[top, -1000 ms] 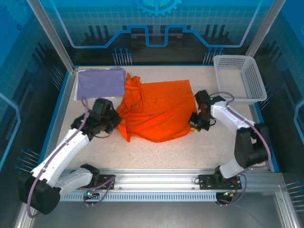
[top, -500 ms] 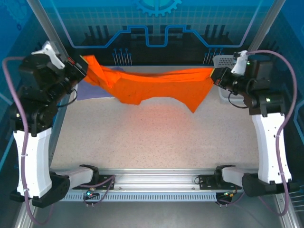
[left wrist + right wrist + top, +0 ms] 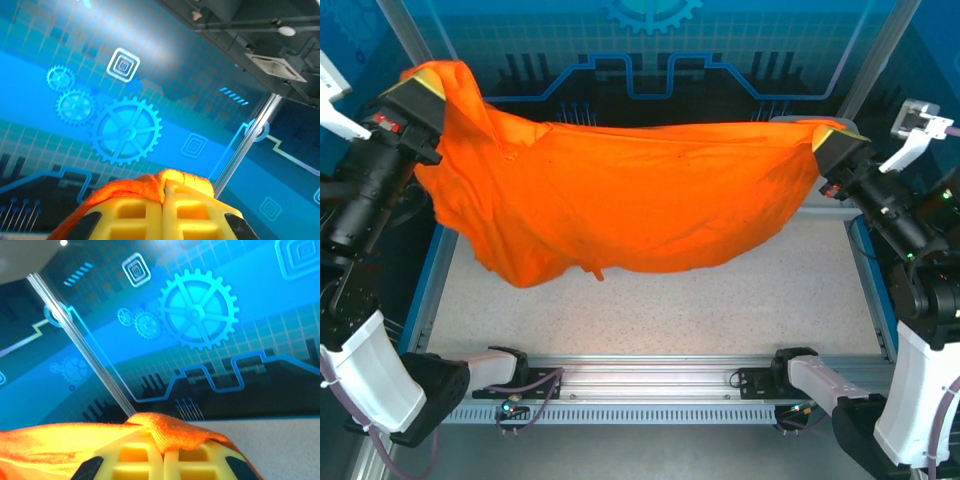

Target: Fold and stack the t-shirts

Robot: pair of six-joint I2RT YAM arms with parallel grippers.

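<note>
The left end effector (image 3: 423,92) sits high at the left edge of the top view, its yellow fingers (image 3: 135,217) pressed together with no gap between them and clamped on one corner of the orange t-shirt (image 3: 620,200). In the left wrist view a bunched fold of orange cloth rises from between the fingertips and drapes down over the left finger. The right end effector (image 3: 835,142) is lifted at the right side, a little lower than the left one, and is likewise closed tight on the opposite corner. In the right wrist view the cloth wraps over its fingertips and trails off to the left. Between the two, the shirt hangs spread in the air like a wide sheet, its top edge running almost straight from one end effector to the other. Its body sags lowest towards the left, where a rumpled lower edge dangles. The whole garment is clear of the speckled surface (image 3: 720,315), which shows bare beneath and in front of it.
</note>
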